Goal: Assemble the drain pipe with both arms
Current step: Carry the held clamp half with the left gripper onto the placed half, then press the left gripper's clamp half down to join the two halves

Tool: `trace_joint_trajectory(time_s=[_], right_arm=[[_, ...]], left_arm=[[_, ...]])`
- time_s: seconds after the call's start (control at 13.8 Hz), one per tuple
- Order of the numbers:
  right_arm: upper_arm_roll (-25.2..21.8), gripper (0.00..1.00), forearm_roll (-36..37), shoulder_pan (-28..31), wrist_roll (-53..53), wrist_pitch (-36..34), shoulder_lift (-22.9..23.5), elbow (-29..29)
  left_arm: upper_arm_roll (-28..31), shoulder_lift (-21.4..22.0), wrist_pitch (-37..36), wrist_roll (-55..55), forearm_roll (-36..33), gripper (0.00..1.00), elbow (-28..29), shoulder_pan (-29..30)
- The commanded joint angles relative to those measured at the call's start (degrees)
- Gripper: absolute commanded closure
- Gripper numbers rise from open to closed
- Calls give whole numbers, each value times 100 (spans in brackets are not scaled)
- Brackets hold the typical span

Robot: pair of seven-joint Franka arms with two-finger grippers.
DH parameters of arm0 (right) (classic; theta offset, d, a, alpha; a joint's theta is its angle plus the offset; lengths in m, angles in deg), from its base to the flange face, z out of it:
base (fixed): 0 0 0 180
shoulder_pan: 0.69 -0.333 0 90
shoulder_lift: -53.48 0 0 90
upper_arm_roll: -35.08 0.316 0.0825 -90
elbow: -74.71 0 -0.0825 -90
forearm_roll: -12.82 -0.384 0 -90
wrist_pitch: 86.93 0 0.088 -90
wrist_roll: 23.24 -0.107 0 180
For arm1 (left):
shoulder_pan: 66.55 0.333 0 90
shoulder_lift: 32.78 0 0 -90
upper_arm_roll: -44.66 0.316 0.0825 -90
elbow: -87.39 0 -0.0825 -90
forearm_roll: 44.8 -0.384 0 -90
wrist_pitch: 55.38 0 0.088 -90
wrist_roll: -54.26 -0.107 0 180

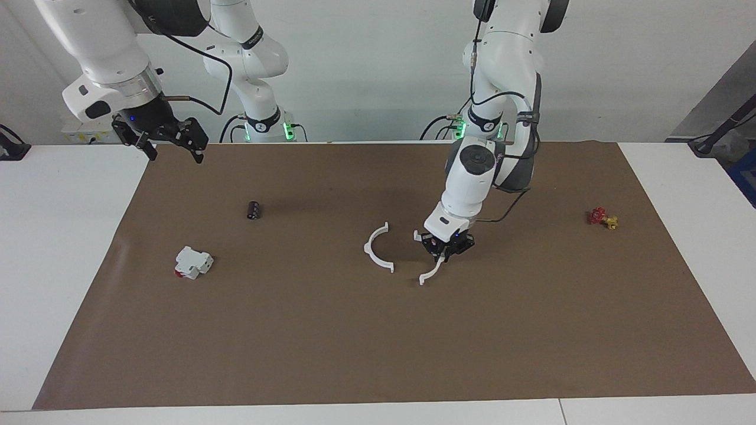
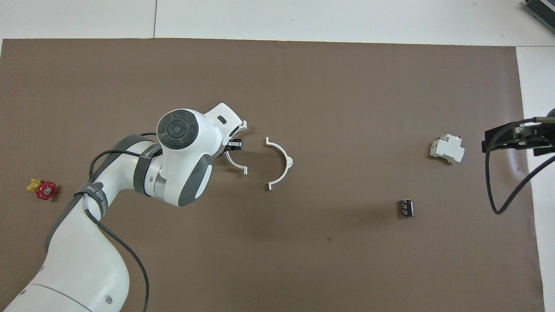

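Note:
One half of the drain pipe, a thin white arc [image 1: 375, 249] [image 2: 284, 161], lies flat mid-mat. My left gripper [image 1: 444, 248] [image 2: 234, 145] is shut on the middle of the other white arc [image 1: 430, 274] [image 2: 236, 164]. It holds that arc low over the mat, just beside the lying one, toward the left arm's end. The two arcs' open sides face each other across a small gap. My right gripper [image 1: 176, 154] [image 2: 511, 138] hangs open and holds nothing, raised over the mat's edge at the right arm's end.
On the brown mat [image 1: 378, 342], a white box with a red end [image 1: 193, 262] [image 2: 446, 149] and a small dark cylinder [image 1: 254, 209] [image 2: 406, 208] sit toward the right arm's end. A red-and-yellow valve [image 1: 601, 218] [image 2: 43, 189] lies toward the left arm's end.

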Motion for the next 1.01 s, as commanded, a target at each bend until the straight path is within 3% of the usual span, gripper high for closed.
trace_joint_trajectory(time_s=[0.0,0.94], right_arm=[[8,0,-268,40,-103,-213,-17,-108],[8,0,-269,23,-121,-134,-96,41]], left_arm=[[108,250,18,393,-149,100,304,-290],[108,119,282,667,-351,100,366,-616]])
